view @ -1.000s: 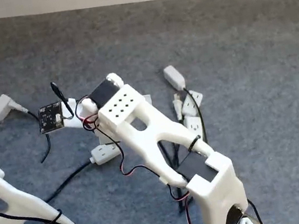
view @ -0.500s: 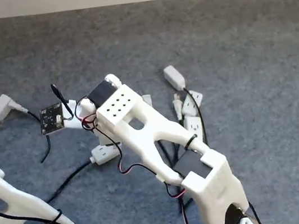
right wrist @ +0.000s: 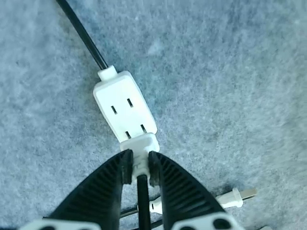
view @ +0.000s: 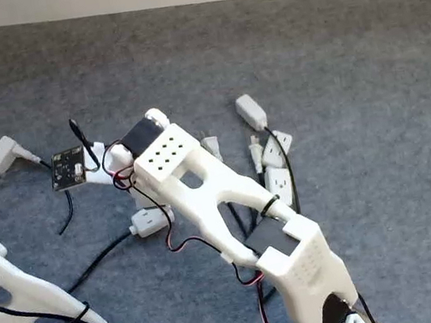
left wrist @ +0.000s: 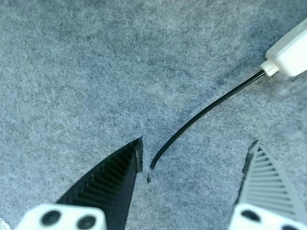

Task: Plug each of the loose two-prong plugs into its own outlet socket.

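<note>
My right gripper (right wrist: 139, 160) is shut on a white two-prong plug (right wrist: 139, 143) with a black cord. The plug's front butts against the end of a white outlet block (right wrist: 124, 108), and its prongs are hidden. Two pairs of slots on the block's face stand empty. From above, that outlet block (view: 151, 219) lies just beside the right arm (view: 203, 188). My left gripper (left wrist: 196, 153) hangs open over bare carpet, with a black cord (left wrist: 201, 115) running between its fingers to a white outlet end (left wrist: 290, 50).
A loose white plug (right wrist: 235, 196) lies on the carpet close behind my right gripper. More white outlet blocks (view: 278, 180) and plugs (view: 211, 146) sit in a tangle of cords right of the arm. Another white outlet (view: 1, 154) lies far left. The left arm (view: 8, 301) stays at the near left.
The right arm has shifted a little to the left and away, carrying its wrist camera board with it. A plug right of the arm is now more exposed. The left arm has not moved.
</note>
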You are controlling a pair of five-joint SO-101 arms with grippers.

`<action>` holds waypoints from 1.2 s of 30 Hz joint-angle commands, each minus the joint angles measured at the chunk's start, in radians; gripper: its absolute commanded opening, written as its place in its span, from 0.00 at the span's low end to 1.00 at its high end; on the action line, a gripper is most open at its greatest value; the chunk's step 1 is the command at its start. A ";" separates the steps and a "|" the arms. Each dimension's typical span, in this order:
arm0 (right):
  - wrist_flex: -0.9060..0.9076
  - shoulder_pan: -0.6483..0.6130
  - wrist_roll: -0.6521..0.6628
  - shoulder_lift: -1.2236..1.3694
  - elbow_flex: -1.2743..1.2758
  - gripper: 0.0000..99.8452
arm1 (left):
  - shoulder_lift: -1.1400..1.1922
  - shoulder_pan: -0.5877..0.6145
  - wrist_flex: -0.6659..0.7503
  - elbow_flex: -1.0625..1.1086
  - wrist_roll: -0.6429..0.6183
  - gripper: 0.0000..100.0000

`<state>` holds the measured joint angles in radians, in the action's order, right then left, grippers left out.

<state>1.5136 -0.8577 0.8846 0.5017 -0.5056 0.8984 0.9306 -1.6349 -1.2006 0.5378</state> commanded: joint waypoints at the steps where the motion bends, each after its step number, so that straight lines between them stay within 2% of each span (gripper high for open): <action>1: -0.015 -0.012 -0.015 -0.028 -0.028 0.00 | -0.012 0.005 0.003 -0.036 0.003 0.34; 25: -0.013 -0.059 -0.046 -0.033 -0.035 0.00 | -0.012 0.015 0.003 -0.036 0.003 0.34; 36: -0.025 -0.030 -0.048 -0.022 0.019 0.00 | -0.012 0.015 0.003 -0.036 0.003 0.34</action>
<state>1.5106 -0.9053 0.8493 0.5063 -0.5040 0.8984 0.9306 -1.6349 -1.2006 0.5378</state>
